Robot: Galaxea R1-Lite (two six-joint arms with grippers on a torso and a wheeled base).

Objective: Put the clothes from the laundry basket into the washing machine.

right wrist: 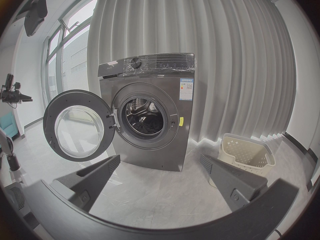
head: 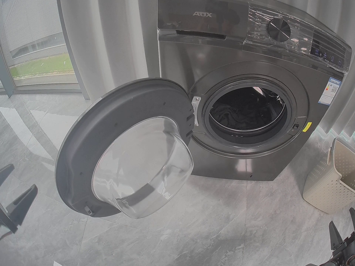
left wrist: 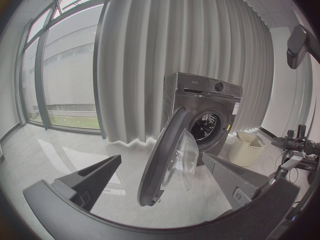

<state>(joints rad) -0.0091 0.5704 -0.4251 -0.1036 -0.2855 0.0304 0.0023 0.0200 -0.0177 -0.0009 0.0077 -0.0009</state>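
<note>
With left pincer (left wrist: pixel 161 159) and right pincer (right wrist: pixel 159 159) held apart, empty, the open washing machine door (head: pixel 122 100) at centre-left risks being struck.

Head view: high and near, looking down on the washer (head: pixel 240 56) front and open door (head: pixel 122 145). Left wrist view: low, farther off, sees the door nearly edge-on. Right wrist view: low, faces the front. All share washer, door, basket (head: pixel 332 178).

- Left pincer (left wrist: pixel 161 156): fingers (left wrist: pixel 90 180) were dark grey wedges with ribbed inner pads.
- Right pincer (right wrist: pixel 160 157) looked alike, with a round screw (right wrist: pixel 235 195) near each finger's base.
</note>
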